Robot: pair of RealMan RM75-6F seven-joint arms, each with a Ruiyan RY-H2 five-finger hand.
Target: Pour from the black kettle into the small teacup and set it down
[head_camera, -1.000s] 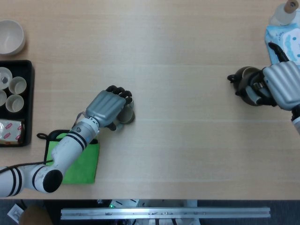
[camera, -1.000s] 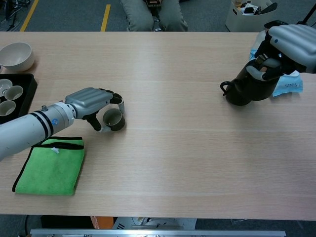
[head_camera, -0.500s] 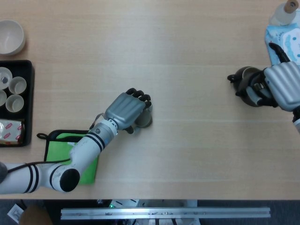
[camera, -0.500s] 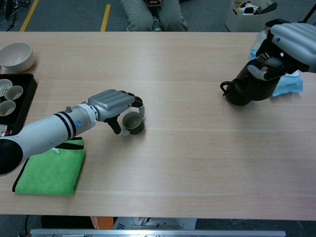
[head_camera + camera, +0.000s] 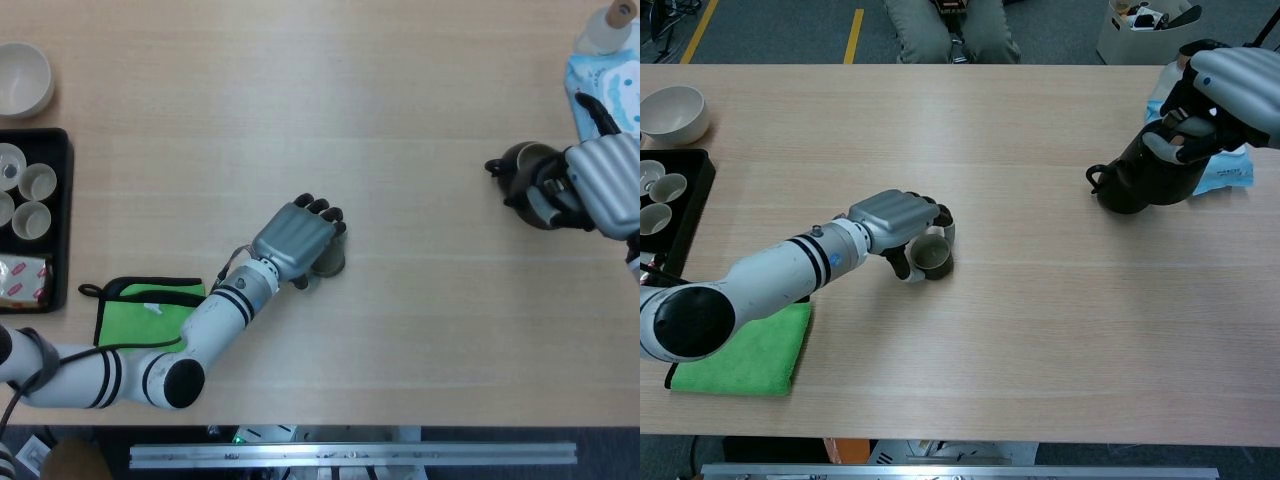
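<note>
1. Chest view is showing the left hand (image 5: 902, 222) curling its fingers around the small teacup (image 5: 933, 257), thumb on the near side and the other fingers wrapping the far side, with the cup standing upright on the wooden table (image 5: 1020, 330) near its middle.
2. Head view is showing the same left hand (image 5: 296, 240) from above, knuckles up and covering most of the teacup (image 5: 330, 263), while the white forearm is stretching back toward the table's near left edge.
3. The right hand (image 5: 1218, 95) is gripping the black kettle (image 5: 1140, 175) at the far right, fingers folding over the top; the kettle is sitting on the table with its handle pointing left.
4. From overhead the right hand (image 5: 598, 182) is hiding much of the kettle (image 5: 524, 170).
5. A green cloth (image 5: 745, 355) is lying under the left forearm.
6. A black tray (image 5: 60, 215) holding several small cups is resting at the left edge, with a white bowl (image 5: 22, 79) beyond it.
7. A blue-and-white packet (image 5: 610, 90) is lying just behind the kettle.
</note>
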